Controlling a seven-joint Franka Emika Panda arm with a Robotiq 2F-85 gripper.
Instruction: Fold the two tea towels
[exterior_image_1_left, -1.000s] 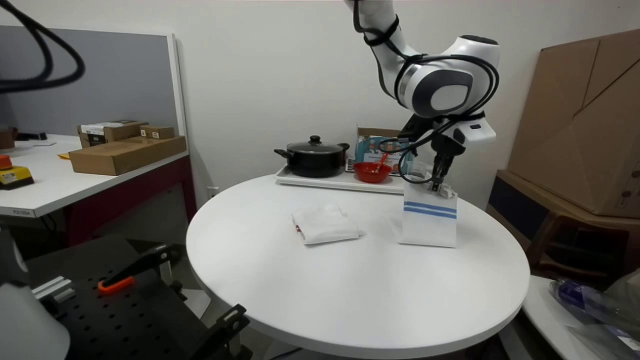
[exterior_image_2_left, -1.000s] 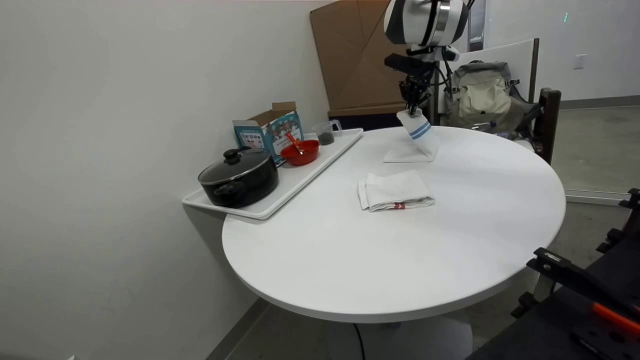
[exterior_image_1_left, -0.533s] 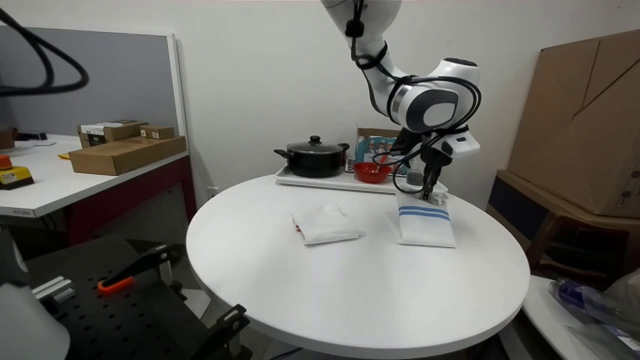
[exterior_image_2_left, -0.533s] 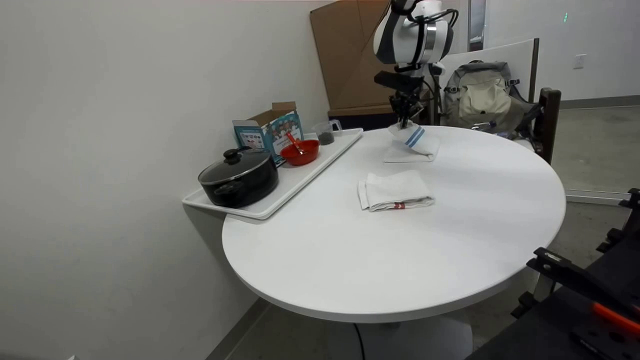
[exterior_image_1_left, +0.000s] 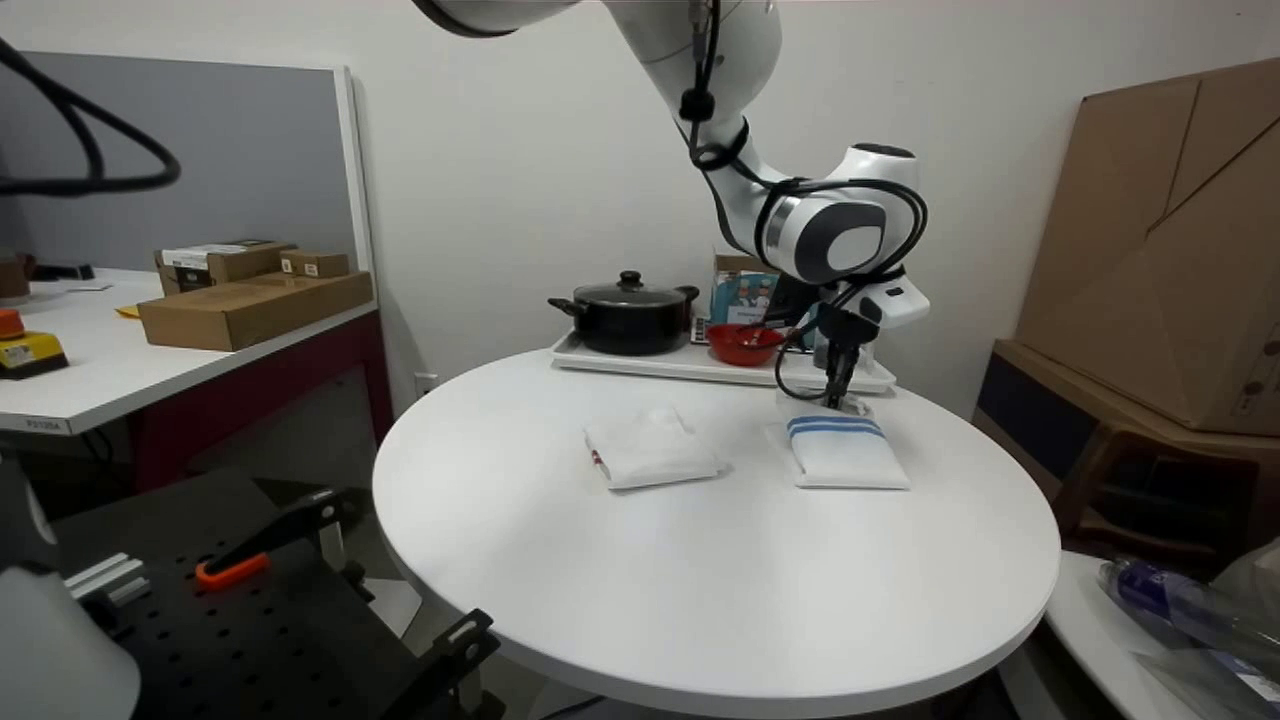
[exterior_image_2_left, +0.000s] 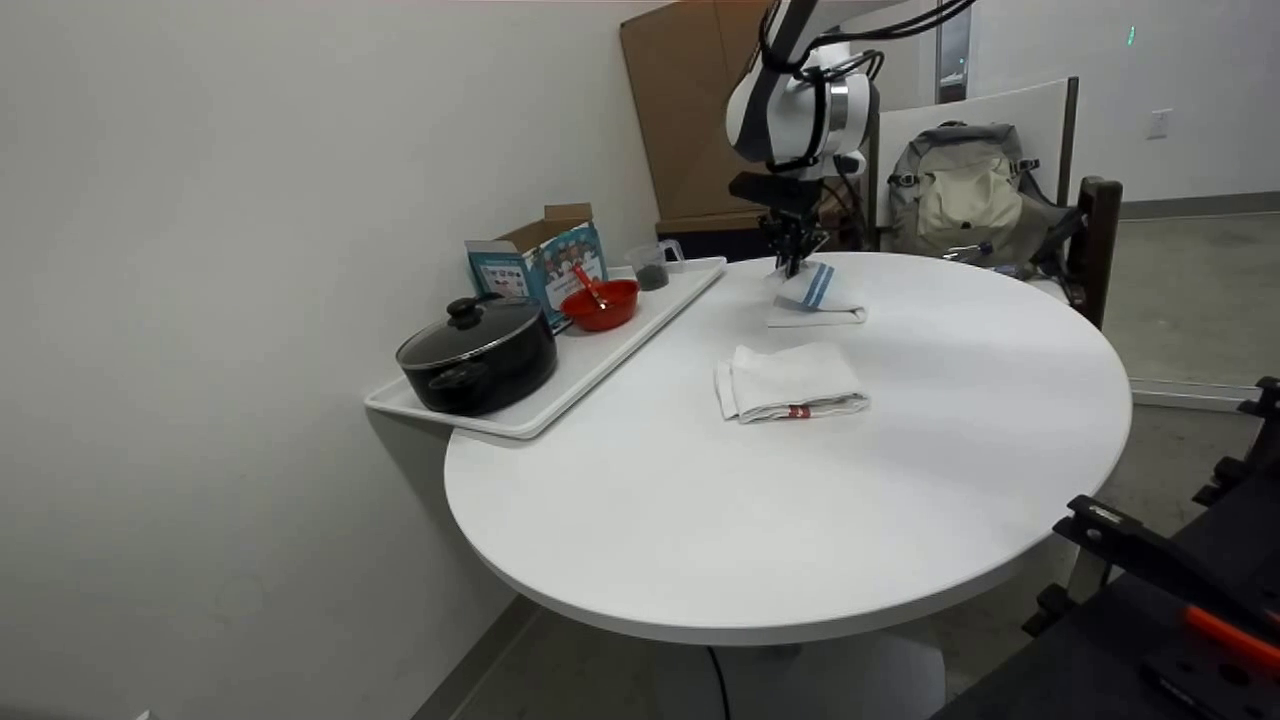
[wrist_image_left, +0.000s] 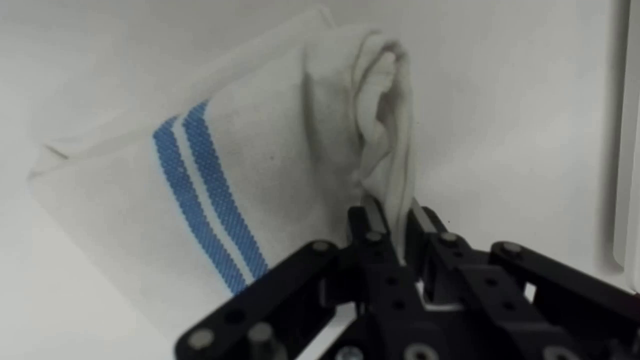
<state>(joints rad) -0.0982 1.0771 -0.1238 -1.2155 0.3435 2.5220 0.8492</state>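
Observation:
The blue-striped tea towel lies partly on the table in both exterior views, and its gathered end is lifted. In the wrist view the towel shows two blue stripes and a bunched, layered edge. My gripper is shut on that edge, close above the table; it also shows in both exterior views. The red-striped tea towel lies folded flat beside it, apart from the gripper; a small red patch shows on its edge in an exterior view.
A white tray stands at the table's wall side. It holds a black pot, a red bowl, a blue box and a clear measuring cup. The tray's edge shows close to the gripper in the wrist view.
My gripper has moved down and to the left in both exterior views, carrying the held edge. The blue-striped towel has sunk lower over itself. The red-striped towel stays in place.

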